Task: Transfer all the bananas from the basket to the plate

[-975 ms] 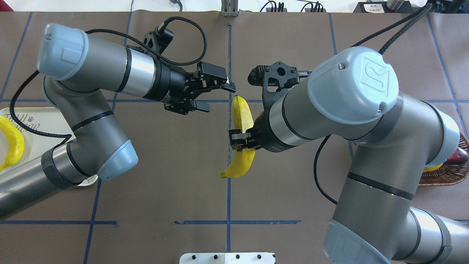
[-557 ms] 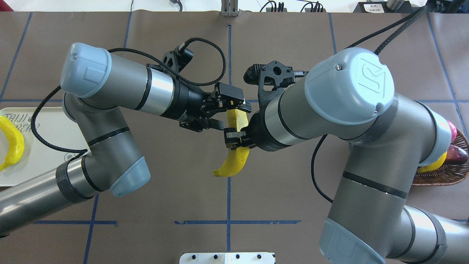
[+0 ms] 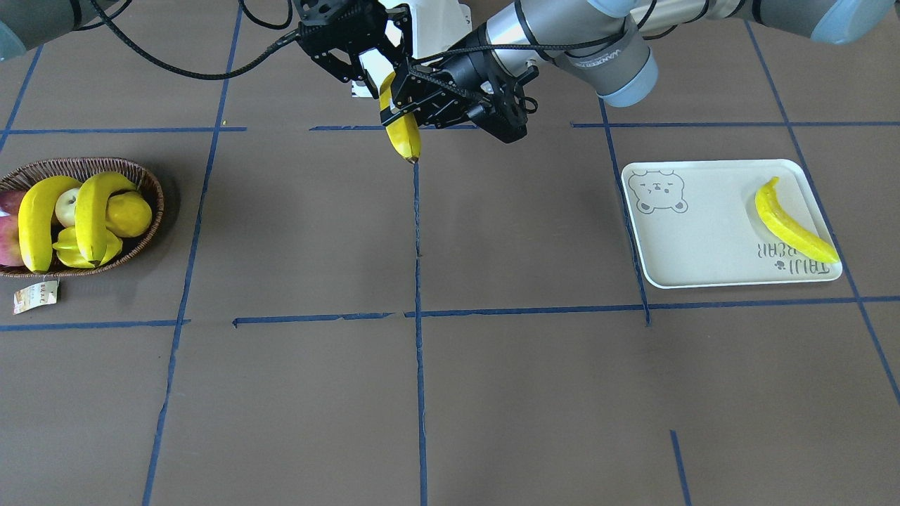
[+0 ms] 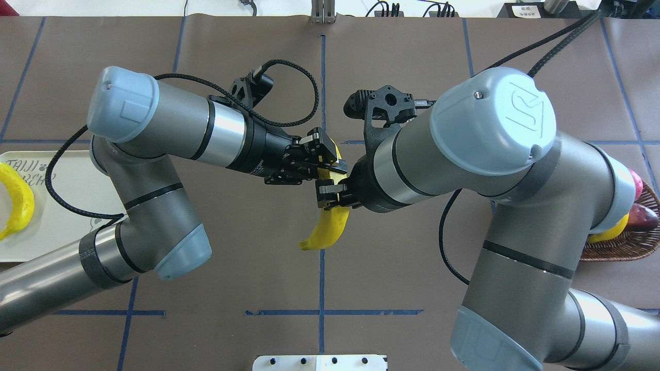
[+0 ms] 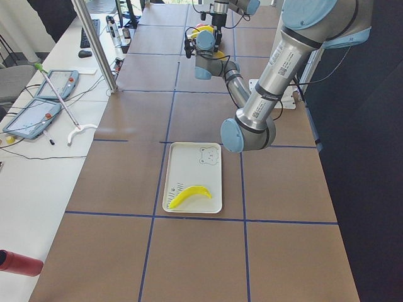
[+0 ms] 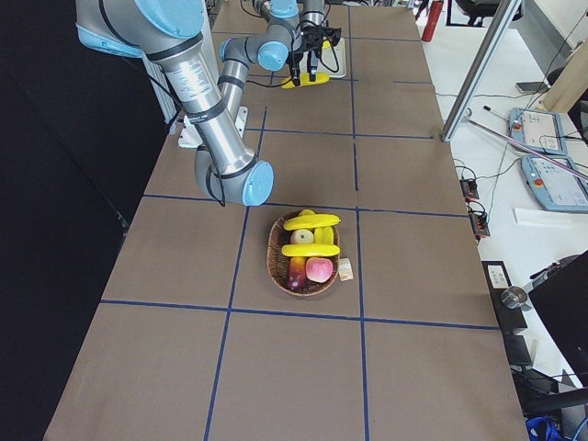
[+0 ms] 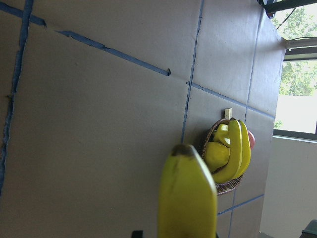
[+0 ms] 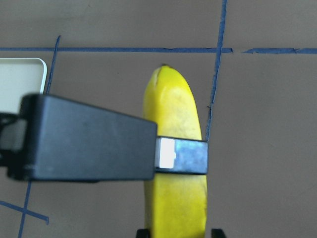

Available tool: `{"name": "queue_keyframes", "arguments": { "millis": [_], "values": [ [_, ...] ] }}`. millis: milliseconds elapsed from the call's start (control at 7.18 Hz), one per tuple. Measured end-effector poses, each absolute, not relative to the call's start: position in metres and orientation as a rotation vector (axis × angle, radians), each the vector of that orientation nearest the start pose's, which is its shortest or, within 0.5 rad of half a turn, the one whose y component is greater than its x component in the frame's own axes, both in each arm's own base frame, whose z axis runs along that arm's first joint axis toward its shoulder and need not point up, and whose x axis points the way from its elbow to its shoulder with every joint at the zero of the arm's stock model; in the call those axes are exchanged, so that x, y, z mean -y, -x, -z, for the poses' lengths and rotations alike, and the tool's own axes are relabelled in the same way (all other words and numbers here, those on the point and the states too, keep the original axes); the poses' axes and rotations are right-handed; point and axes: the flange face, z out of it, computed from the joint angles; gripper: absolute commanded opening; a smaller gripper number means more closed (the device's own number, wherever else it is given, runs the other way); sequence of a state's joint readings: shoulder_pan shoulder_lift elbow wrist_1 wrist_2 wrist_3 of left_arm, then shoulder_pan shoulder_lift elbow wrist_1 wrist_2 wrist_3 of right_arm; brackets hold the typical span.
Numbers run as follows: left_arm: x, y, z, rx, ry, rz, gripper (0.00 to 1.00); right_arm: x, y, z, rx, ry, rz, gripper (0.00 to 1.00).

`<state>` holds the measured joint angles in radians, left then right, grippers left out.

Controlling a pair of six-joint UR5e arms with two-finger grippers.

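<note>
My left claw (image 4: 333,162), open 0.6 s ago, now pinches the mid-air banana (image 4: 326,233); right claw (image 4: 330,196) stays clamped on it. 1 plate banana (image 3: 791,225) on the plate (image 3: 703,246), 2 bananas (image 3: 91,211) in the basket (image 3: 153,190).

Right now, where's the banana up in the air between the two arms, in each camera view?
Front-facing: held banana top centre.
Overhead: banana centre.
Exterior left: banana tiny, far top.
Exterior right: banana tiny, top centre.
Left wrist: banana bottom centre.
Right wrist: banana centre.
Landmark: blue centre tape line beneath it.
</note>
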<state>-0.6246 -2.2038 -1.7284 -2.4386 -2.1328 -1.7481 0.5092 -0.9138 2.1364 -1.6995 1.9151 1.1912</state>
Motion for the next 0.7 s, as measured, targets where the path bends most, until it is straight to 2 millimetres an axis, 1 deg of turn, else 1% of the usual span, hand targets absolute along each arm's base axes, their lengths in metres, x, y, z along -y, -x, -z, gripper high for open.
{"name": "queue_keyframes", "arguments": {
  "millis": [279, 418, 557, 697],
  "values": [
    [0.432, -0.430, -0.128, -1.629, 0.038, 0.178, 0.00, 0.340, 0.398, -0.081, 1.125, -0.194, 0.071, 1.00],
    [0.442, -0.425, -0.142, -1.592, 0.041, 0.215, 0.00, 0.337, 0.384, -0.079, 1.140, -0.205, 0.067, 1.00],
    [0.456, -0.418, -0.167, -1.519, 0.055, 0.274, 0.00, 0.334, 0.361, -0.081, 1.154, -0.219, 0.056, 1.00],
    [0.477, -0.401, -0.205, -1.412, 0.052, 0.336, 0.00, 0.334, 0.334, -0.089, 1.161, -0.228, 0.037, 1.00]
  ]
}}
